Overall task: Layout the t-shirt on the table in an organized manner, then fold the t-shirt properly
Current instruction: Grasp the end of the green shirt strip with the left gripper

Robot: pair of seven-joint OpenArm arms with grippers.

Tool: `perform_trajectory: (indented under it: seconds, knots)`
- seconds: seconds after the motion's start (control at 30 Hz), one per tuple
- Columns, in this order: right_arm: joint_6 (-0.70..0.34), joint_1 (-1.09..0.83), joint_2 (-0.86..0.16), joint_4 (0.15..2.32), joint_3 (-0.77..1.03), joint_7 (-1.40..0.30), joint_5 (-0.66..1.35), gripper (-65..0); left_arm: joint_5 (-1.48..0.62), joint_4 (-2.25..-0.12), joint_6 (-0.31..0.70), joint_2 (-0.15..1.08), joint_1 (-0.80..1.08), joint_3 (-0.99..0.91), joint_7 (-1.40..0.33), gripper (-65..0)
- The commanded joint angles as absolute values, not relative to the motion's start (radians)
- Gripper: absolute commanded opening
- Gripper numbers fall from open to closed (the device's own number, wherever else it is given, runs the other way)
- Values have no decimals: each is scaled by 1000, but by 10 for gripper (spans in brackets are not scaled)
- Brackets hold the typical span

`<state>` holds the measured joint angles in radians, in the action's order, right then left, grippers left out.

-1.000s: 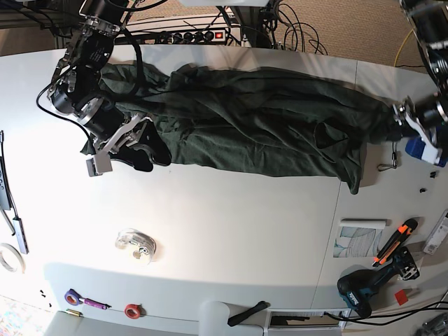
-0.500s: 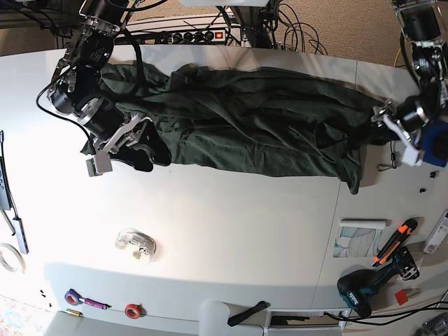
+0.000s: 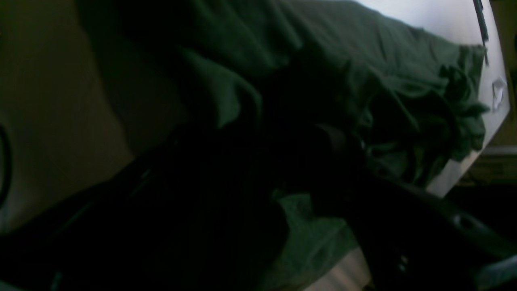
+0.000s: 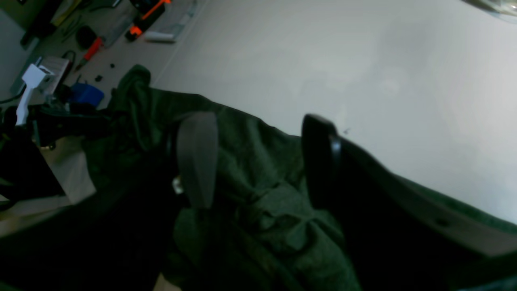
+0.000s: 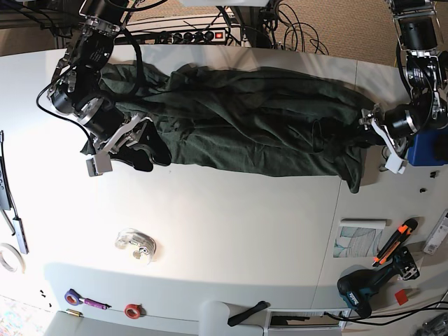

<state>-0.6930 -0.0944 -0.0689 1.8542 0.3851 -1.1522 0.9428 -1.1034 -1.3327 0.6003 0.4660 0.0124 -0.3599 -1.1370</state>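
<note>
Currently, dark green thin-fabric t-shirt [image 5: 245, 119] lies bunched lengthwise on white tabletop [image 5: 231, 224]. Both tools released: right tool [image 4: 258, 161] straddling cloth, left tool [image 5: 374, 129] at opposite edge. Pinch single layers only.

The base camera looks straight down on the table [image 5: 231, 217] from high; both wrist cameras look closely at the t-shirt [image 5: 245, 119] from opposite ends.

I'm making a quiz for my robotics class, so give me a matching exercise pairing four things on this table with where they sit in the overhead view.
Things:
1. t-shirt
2. right gripper
3. left gripper
4. drill

Places:
A. lower right corner of the table
B. at the shirt's left end
C. stretched across the far half
D. at the shirt's right end

Pairs: 1-C, 2-B, 3-D, 4-A
</note>
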Motion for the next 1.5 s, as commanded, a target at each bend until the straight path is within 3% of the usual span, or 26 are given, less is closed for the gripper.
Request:
perform_trajectory:
  seconds: [0.0,0.23,0.73,1.3,1.47]
  knots:
    - [-698,-83,-77,1871,386,-1131,960,-320,-1119,-1344,606,486,-3,-363,-1136,-250]
    - [-698,-83,-77,1871,386,-1131,937,-320,-1124,-1345,630,484,-3,-363,-1136,-250]
    - [-698,-83,-77,1871,386,-1131,937,-320,-1221,-1344,565,479,-3,-363,-1199,-250]
    - [-698,-83,-75,1871,386,-1131,933,-320,-1002,-1371,542,463,-3,-362,-1171,-251]
    - [-698,-83,-75,1871,386,-1131,933,-320,-1024,-1381,516,460,-12,-362,-1154,-251]
